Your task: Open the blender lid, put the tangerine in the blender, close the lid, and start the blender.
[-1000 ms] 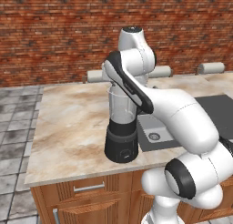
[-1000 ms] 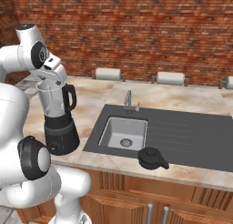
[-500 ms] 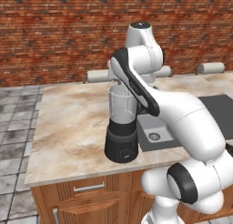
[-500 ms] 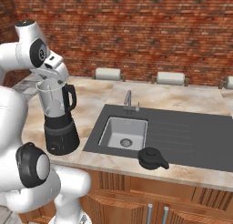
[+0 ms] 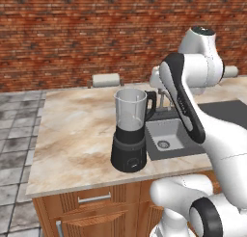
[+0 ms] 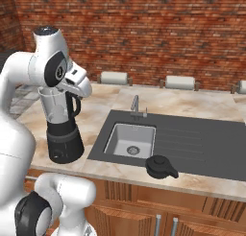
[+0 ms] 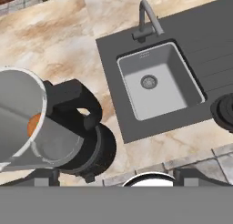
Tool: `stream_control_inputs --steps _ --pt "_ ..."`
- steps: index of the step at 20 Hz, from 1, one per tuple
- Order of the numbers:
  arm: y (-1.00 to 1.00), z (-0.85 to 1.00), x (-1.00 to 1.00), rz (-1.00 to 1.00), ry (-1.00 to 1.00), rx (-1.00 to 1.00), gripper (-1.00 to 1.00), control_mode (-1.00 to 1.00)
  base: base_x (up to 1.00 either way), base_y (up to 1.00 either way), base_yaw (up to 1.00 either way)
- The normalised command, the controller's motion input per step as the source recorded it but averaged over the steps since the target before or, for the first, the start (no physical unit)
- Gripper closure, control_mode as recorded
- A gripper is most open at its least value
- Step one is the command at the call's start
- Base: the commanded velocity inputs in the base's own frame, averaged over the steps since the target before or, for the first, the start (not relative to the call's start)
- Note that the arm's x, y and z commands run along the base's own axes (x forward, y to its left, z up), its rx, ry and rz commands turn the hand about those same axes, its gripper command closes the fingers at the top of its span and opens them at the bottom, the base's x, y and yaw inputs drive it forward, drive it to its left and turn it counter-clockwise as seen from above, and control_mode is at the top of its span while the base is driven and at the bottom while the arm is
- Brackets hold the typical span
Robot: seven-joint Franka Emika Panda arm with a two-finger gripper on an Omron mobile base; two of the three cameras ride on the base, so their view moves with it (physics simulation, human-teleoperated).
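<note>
With the tangerine (image 7: 32,125) in the blender (image 5: 129,130), the wide-spread, empty gripper (image 7: 116,175) should go to the blender lid (image 6: 160,166) by the sink (image 6: 129,141), grab its knob.

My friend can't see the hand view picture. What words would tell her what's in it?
Looking down from above: an open blender with the tangerine inside its clear jar stands on a marble counter. Beside it is a dark sink with a tap, and the black blender lid lies at the sink's near edge.
</note>
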Motion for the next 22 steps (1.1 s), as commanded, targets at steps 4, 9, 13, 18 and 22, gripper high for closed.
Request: stream_control_inputs --steps 4,9,13,18,22 --pt "-1.0 -0.05 -0.14 -0.01 0.0 0.01 -1.0 -1.0 0.0 0.0 0.0" --pt "-1.0 -0.41 0.0 -0.03 0.03 0.0 -1.0 -1.0 0.0 0.0 0.0" --pt "-1.0 -0.76 0.0 -0.03 0.09 0.0 -1.0 -1.0 0.0 0.0 0.0" --pt "-1.0 -0.91 0.0 -0.02 0.12 0.0 -1.0 -1.0 0.0 0.0 0.0" --pt "-1.0 -0.86 0.0 -0.03 0.13 0.0 -1.0 -1.0 0.0 0.0 0.0"
